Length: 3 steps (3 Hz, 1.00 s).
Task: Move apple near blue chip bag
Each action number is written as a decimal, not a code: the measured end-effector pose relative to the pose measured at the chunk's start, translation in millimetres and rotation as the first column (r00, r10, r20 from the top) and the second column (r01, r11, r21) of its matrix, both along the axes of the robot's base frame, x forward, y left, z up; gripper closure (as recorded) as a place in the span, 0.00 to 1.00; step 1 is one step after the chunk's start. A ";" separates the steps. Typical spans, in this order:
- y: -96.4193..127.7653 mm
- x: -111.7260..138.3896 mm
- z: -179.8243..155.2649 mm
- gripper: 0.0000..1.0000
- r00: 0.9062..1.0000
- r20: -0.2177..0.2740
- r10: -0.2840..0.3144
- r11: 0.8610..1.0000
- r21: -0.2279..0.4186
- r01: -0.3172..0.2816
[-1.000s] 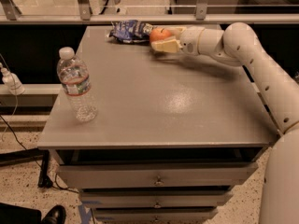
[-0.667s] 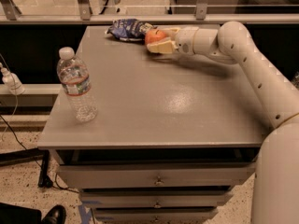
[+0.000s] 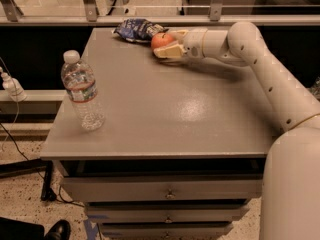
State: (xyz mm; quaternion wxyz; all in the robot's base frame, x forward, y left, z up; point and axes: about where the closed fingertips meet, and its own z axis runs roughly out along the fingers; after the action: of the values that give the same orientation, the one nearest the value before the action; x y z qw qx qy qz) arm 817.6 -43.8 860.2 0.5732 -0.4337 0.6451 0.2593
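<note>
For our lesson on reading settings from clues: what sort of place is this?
Probably an office or lab workspace: a grey drawer cabinet, speckled hard floor, a metal railing behind. The gripper is at the apple beside the blue chip bag at the cabinet's far edge.

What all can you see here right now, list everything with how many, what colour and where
apple: one, red-orange, far edge of the table, beside the gripper, just right of the bag
blue chip bag: one, dark blue with white markings, far edge of the table, left of the apple
water bottle: one, clear with a white cap, upright near the table's front left corner
table: one, grey top, centre of view
drawers: at least two, grey, under the table top
arm: one, cream, reaching in from the right
gripper: one, cream, at the far edge, opening beside the apple
</note>
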 end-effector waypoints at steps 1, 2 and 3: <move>0.6 4.2 -0.9 0.39 1.000 0.013 0.004 1.000 -0.015 -0.003; -3.0 10.8 1.8 0.17 1.000 0.031 -0.006 1.000 -0.021 0.007; -9.6 17.6 5.8 0.00 0.998 0.049 -0.026 0.999 -0.021 0.027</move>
State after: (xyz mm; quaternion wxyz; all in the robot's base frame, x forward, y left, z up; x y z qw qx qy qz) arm 835.2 -53.4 866.0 0.5877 -0.4373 0.6393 0.2339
